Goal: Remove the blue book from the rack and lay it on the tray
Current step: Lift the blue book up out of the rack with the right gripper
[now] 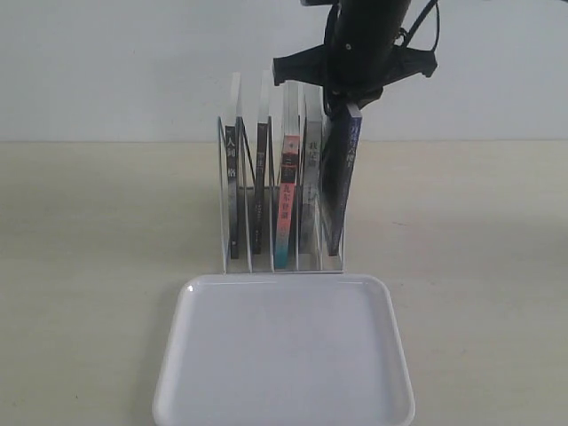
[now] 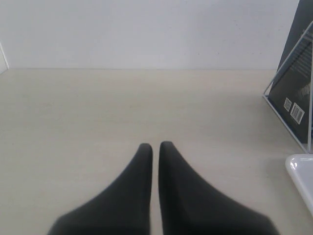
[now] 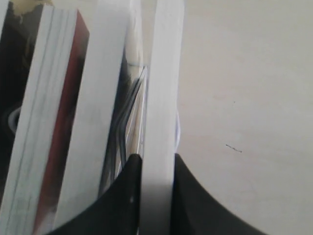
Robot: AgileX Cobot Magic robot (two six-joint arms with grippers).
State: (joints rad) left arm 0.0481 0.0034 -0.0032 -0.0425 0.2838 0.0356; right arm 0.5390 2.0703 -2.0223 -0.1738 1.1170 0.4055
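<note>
The blue book stands in the rightmost slot of the white wire rack, its dark blue spine facing me and its top tilted a little right. My right gripper comes down from above and is shut on the book's top edge; in the right wrist view its fingers press both sides of the white page block. The white tray lies flat in front of the rack. My left gripper hovers shut over bare table, holding nothing; it does not show in the exterior view.
Other books fill the rack's remaining slots: two black-spined ones, a pink-and-teal one and a grey one. In the left wrist view the rack's side with a dark book cover and the tray's corner show.
</note>
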